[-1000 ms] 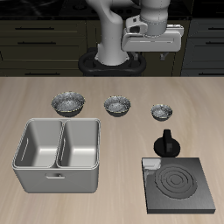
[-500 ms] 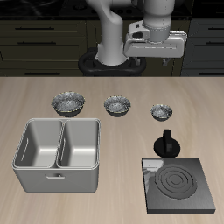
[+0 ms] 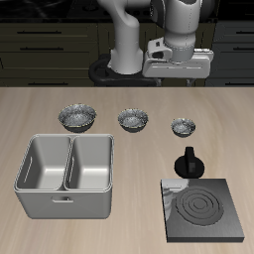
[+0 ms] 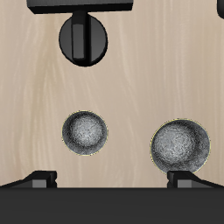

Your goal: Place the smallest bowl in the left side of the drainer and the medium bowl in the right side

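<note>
Overhead, my end effector (image 3: 181, 75) hangs with fingers apart above the smallest bowl (image 4: 86, 133), which sits on the surface beside the medium bowl (image 4: 180, 145); centring over one rim before descending should serve best.

Even, bright, sharp simulator renders; soft shadows, dim background, no blur.
</note>
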Tool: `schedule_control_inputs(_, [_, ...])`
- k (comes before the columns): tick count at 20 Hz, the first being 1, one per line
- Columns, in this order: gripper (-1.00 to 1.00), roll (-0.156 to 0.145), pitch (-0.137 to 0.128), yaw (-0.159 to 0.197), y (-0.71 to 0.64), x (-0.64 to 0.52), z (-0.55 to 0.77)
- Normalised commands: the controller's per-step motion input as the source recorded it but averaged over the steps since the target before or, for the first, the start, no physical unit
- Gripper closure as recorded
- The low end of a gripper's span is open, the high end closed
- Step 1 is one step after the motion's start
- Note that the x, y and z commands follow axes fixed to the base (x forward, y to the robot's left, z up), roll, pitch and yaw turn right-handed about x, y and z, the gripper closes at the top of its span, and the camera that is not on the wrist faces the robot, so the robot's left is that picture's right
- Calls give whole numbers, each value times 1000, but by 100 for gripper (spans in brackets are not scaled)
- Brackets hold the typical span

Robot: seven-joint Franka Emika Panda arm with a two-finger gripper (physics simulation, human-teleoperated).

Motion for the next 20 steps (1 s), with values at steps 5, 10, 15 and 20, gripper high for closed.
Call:
schedule_control_inputs(5, [-100, 13, 39, -10, 32, 57, -368])
schedule_control_inputs(10, [-100, 2, 41, 8, -7, 47, -454])
schedule_control_inputs(15, [-100, 6, 0, 1, 31, -2, -234])
schedule_control_inputs(20, [-100, 24, -15, 11, 132, -93, -396])
